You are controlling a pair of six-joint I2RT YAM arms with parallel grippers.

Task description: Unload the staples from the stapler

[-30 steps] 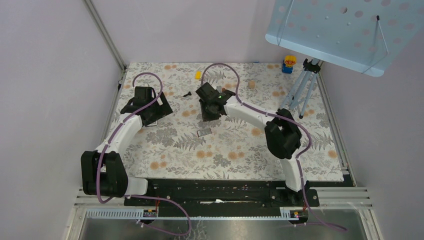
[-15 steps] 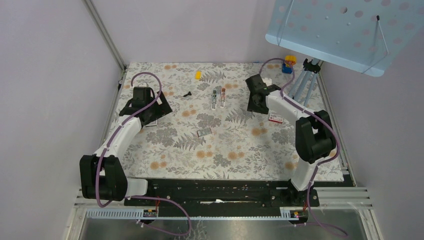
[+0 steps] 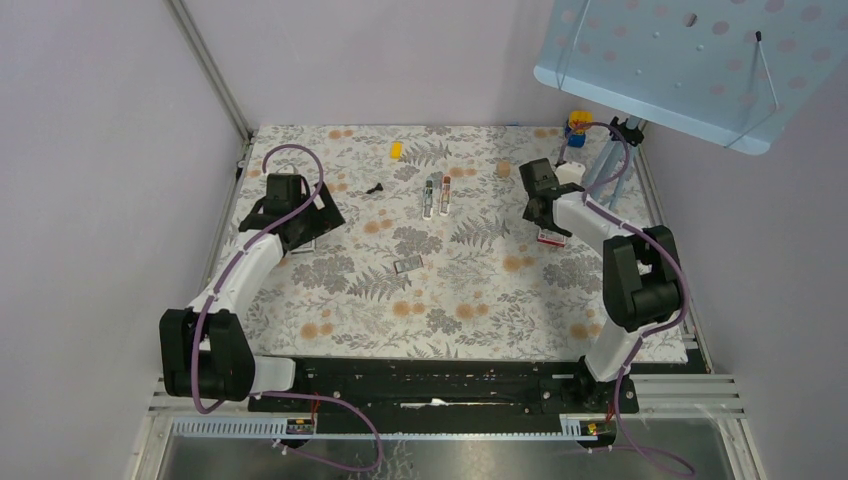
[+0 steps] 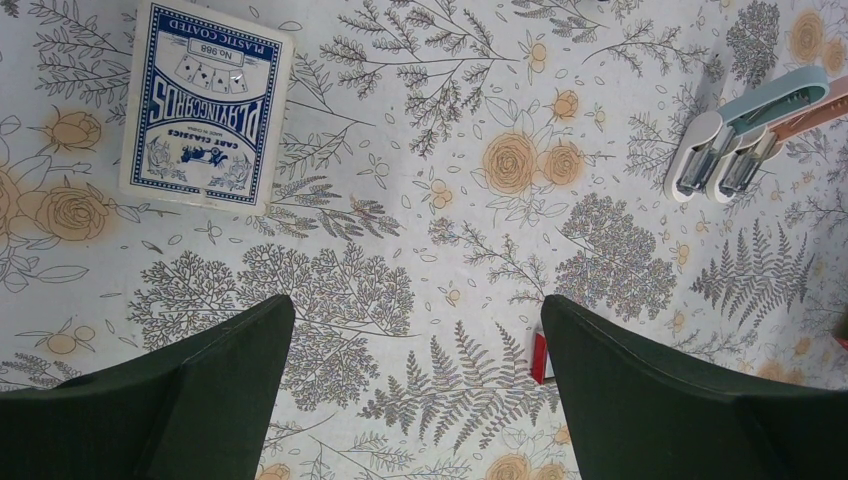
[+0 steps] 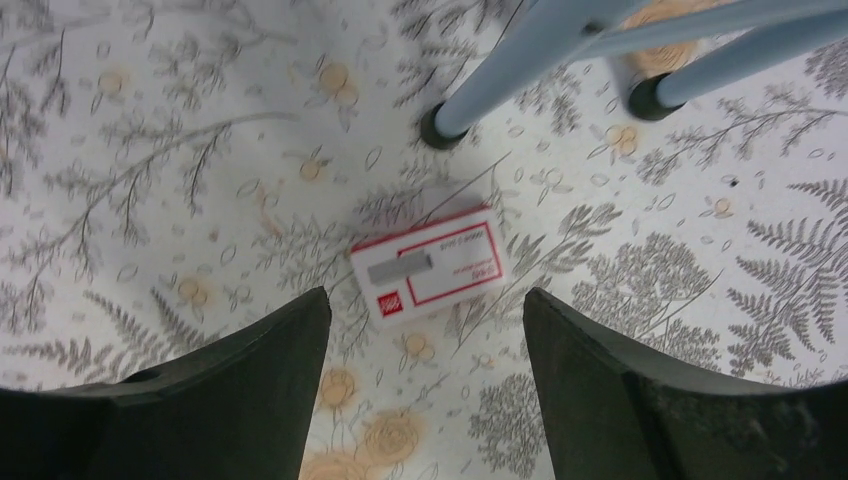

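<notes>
The stapler (image 3: pixel 436 194) lies on the flowered mat at centre back, showing as a teal bar and a pink bar side by side with white heads (image 4: pixel 740 135). Neither gripper touches it. No loose staples can be made out. My right gripper (image 3: pixel 541 193) hangs open far to the stapler's right, over a white and red staple box (image 5: pixel 430 265) that lies just beyond its fingertips (image 5: pixel 425 300). The same box (image 3: pixel 551 237) sits near the tripod. My left gripper (image 3: pixel 298 213) stands wide open and empty (image 4: pixel 416 305) at the left of the mat.
A blue playing-card box (image 4: pixel 205 105) lies near the left gripper. A small red-edged box (image 4: pixel 540 357) pokes out beside its right finger. A yellow piece (image 3: pixel 396 150), black bit (image 3: pixel 375 188), wooden block (image 3: pixel 503 170) and blue toy (image 3: pixel 577 127) sit at the back. Tripod legs (image 5: pixel 520 50) stand right.
My right arm has swung from over the stapler at centre to the right side of the mat, and its jaws have opened. The stapler stays on the mat. The left arm has not moved.
</notes>
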